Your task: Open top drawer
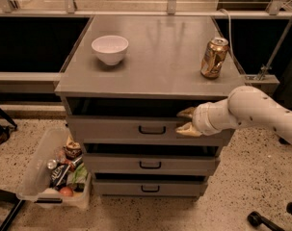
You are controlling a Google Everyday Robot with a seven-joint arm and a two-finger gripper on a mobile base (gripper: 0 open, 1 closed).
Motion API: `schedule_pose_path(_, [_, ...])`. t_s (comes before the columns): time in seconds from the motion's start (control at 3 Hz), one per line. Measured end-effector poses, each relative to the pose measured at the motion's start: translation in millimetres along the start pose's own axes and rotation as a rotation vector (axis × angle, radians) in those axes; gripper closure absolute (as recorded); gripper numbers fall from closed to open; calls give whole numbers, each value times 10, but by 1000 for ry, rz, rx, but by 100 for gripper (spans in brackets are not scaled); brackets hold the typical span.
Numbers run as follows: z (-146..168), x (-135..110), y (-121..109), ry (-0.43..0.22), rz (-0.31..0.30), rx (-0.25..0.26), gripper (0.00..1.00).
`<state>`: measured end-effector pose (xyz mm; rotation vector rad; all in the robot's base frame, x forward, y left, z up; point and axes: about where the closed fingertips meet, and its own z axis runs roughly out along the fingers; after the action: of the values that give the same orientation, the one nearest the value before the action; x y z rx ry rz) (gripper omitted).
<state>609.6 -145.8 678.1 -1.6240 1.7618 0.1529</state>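
The top drawer (112, 129) sits just beneath the counter (160, 76), with a dark gap showing above its grey front and a black handle (152, 129) at its centre. The pincer (186, 121) is at the right part of that front, just right of the handle. Its two tan fingers (186, 112) stand moderately apart, one in the dark gap above the front's upper edge, the other lying against the front itself. The white arm (251, 112) reaches in from the right. On the counter a white bowl (110, 48) stands to the left and a gold can (214, 57) to the right, well apart.
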Motion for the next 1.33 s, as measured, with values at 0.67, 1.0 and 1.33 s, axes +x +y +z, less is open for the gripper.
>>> schedule_pose_path(0.67, [-49, 31, 75, 10, -15, -4, 100])
schedule_pose_path(1.0, [-76, 10, 61, 11, -15, -4, 100])
schedule_pose_path(1.33, [-134, 63, 171, 17, -11, 4, 100])
